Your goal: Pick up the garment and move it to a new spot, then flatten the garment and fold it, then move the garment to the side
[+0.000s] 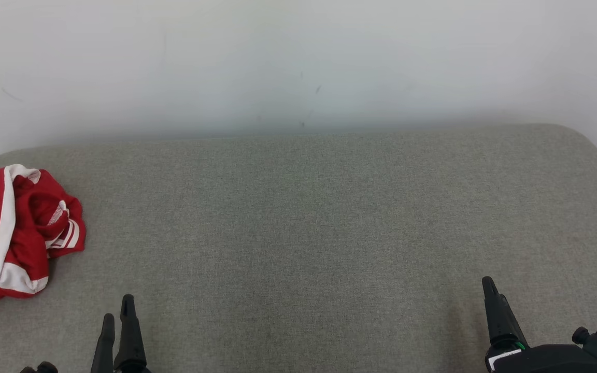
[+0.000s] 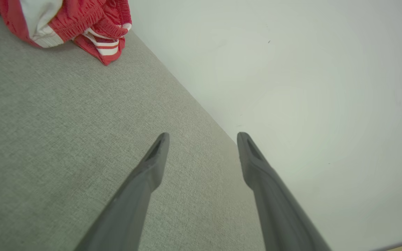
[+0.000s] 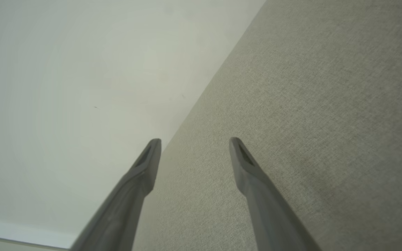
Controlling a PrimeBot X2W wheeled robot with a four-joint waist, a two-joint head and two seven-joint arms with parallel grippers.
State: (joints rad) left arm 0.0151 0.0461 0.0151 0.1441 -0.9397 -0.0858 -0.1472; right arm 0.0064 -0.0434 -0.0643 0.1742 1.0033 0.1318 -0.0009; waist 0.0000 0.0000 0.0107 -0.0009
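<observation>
The garment point(image 1: 18, 233) sits in a crumpled red heap with broad white bands, right at the left edge of the head view and partly cut off by the frame. It lies on the grey fabric surface point(image 1: 298, 233), close to that surface's rounded far-left corner. In the left wrist view it bunches in the top-left corner, showing a gathered red hem and a small striped red-and-white flap resting on the cloth. Now the left gripper point(image 1: 117, 311): it hangs low at the lower left, nearer the robot than the heap and a little to its right, near the garment but clearly apart from it. Its two dark fingers point(image 2: 152, 167) are spread wide, pointing along the fabric towards the pale wall point(image 1: 298, 62). Over on the far side, the right gripper point(image 3: 194, 142) is well apart from the garment at the lower right of the head view, one finger rising there. Its own wrist view shows the jaws spread wide too, above plain grey weave where the surface meets the wall.
</observation>
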